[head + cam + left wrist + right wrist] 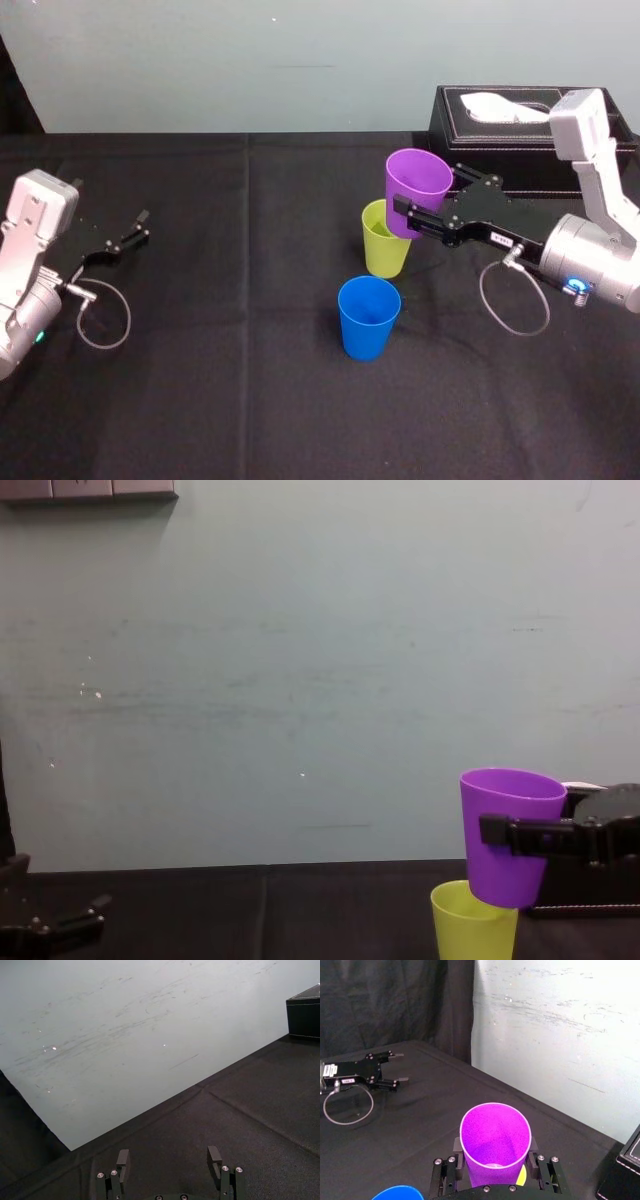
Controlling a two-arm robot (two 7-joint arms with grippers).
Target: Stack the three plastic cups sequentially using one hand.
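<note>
My right gripper is shut on the purple cup, holding it upright in the air with a finger on each side. In the right wrist view the purple cup sits between the fingers. The lime yellow-green cup stands on the table just below and slightly left of the purple one; in the chest view the purple cup hangs right above the green cup, its base at the rim. The blue cup stands nearer me. My left gripper rests open at the far left.
A black tissue box stands at the back right, behind my right arm. A black cloth covers the table, with free room in the middle and front. A pale wall rises behind the table.
</note>
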